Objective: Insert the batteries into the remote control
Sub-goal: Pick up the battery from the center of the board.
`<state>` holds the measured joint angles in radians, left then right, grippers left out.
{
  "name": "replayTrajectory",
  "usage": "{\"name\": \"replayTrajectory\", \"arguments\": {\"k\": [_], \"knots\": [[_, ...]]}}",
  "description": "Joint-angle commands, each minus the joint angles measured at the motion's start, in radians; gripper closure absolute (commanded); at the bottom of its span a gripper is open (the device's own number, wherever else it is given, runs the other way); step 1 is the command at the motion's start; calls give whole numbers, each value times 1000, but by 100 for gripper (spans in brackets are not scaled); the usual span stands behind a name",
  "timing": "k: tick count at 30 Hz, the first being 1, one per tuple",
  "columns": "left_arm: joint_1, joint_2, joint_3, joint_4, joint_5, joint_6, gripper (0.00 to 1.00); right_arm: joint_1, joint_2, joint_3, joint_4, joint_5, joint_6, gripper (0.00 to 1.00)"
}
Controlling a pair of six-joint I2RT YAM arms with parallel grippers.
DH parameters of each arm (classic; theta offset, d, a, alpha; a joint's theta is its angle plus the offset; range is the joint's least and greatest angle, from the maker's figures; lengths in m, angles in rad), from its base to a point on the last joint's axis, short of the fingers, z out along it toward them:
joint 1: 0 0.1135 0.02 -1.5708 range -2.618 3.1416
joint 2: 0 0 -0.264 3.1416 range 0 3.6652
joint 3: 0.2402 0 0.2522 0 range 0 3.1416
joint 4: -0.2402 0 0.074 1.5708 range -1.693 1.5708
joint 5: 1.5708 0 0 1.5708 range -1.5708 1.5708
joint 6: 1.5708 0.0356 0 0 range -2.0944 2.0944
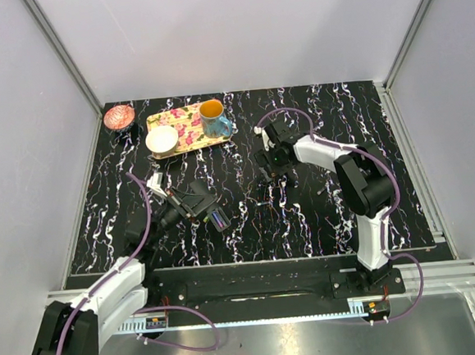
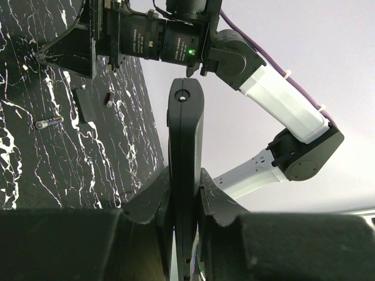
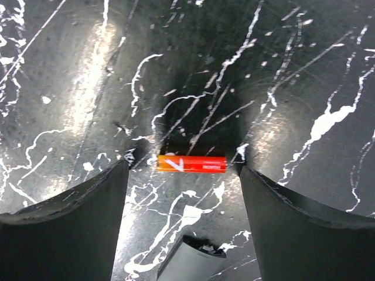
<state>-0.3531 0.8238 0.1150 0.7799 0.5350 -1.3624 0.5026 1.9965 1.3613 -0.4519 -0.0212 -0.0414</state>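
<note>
Red-orange battery (image 3: 192, 163) lay flat on the marbled table (image 3: 70, 88), directly between the fingers of the right gripper (image 3: 183, 171), one end toward each pad. Its jaws stood wide and held nothing, seemingly positioned to pinch the cell endwise. Opposite, the left gripper (image 2: 186, 178) was clamped on the remote control (image 2: 186, 132), held on edge, presumably to present it for loading.

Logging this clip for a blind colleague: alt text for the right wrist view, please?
A red battery lies flat on the black marbled table, crosswise between the two dark fingers of the right claw, which stands open around it.
</note>
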Motion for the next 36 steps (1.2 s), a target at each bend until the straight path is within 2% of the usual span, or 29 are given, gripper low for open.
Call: {"name": "replayTrajectory", "arguments": {"k": [1,10,22,28,36], "knots": [[3,8,28,62,23,17,100,-33,25,7,-2,-11,0,20],[3,20,26,62,22,20,100,-33,42,24,-5,-43,2,22],[3,23,22,71,22,19,100,-35,27,-2,-10,-55,23,47],[2,23,17,81,20,16,100,-35,-4,-37,4,-52,35,55],[2,17,14,82,22,13,100,-35,-113,-80,47,-20,178,62]]}}
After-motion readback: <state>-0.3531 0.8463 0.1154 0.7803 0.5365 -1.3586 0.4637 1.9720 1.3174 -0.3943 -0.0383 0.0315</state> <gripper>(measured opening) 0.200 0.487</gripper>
